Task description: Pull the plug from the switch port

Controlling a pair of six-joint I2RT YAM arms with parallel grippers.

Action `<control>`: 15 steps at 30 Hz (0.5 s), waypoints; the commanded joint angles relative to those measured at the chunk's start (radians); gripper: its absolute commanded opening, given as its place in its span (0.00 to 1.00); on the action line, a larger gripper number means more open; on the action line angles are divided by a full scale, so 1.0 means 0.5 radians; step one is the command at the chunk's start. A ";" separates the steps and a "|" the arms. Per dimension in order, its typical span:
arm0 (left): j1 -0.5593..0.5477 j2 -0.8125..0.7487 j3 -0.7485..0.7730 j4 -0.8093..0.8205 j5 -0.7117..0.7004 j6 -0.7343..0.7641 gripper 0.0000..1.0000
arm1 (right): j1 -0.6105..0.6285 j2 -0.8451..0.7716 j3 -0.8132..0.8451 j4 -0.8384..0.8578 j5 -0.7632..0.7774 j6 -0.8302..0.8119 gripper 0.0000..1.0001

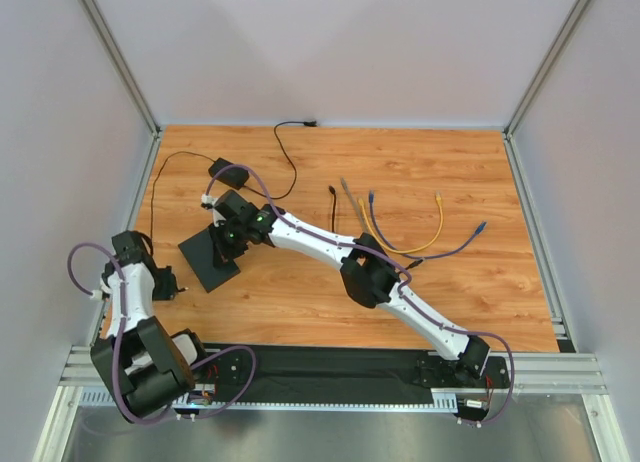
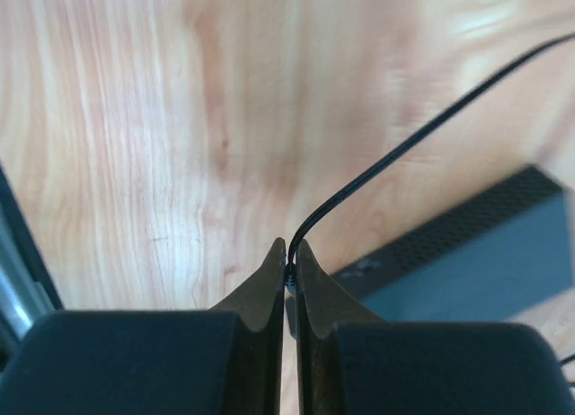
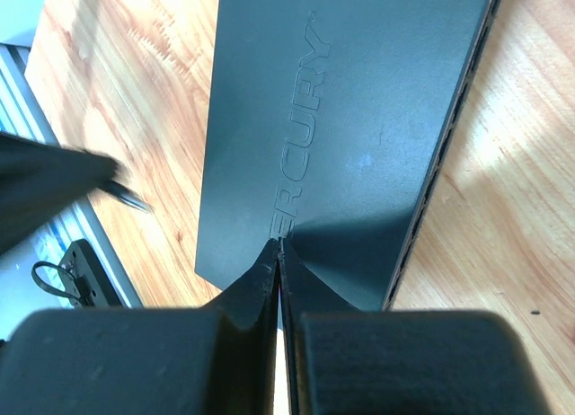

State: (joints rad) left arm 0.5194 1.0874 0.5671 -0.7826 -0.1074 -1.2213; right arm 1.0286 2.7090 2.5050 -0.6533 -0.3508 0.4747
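Note:
The switch (image 1: 205, 260) is a flat black box on the wooden table, with embossed lettering on its top face (image 3: 359, 119). My right gripper (image 1: 224, 248) reaches across to it. Its tips (image 3: 278, 249) are shut and rest on the switch's top, holding nothing. My left gripper (image 1: 178, 284) is just left of the switch. It is shut (image 2: 290, 253) on a small black plug (image 2: 290, 274). The plug's thin black cable (image 2: 404, 145) runs up and to the right. The plug sits apart from the switch (image 2: 476, 271), over bare wood.
A small black power brick (image 1: 228, 172) lies behind the switch, with thin black cables (image 1: 290, 167) leading away. Loose yellow (image 1: 420, 244), blue (image 1: 440, 250) and black (image 1: 333, 204) network cables lie on the right half of the table. Metal frame rails (image 1: 545, 232) border it.

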 commanded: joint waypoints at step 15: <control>-0.250 -0.184 1.000 0.261 0.255 1.129 0.00 | -0.290 -0.843 -1.076 0.429 0.139 -0.274 0.35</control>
State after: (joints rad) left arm 0.4629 0.9680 0.9802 -0.7322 -0.0685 -0.7883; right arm 0.9451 2.4359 2.0476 -0.4614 -0.3592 0.3889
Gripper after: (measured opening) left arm 0.072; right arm 0.333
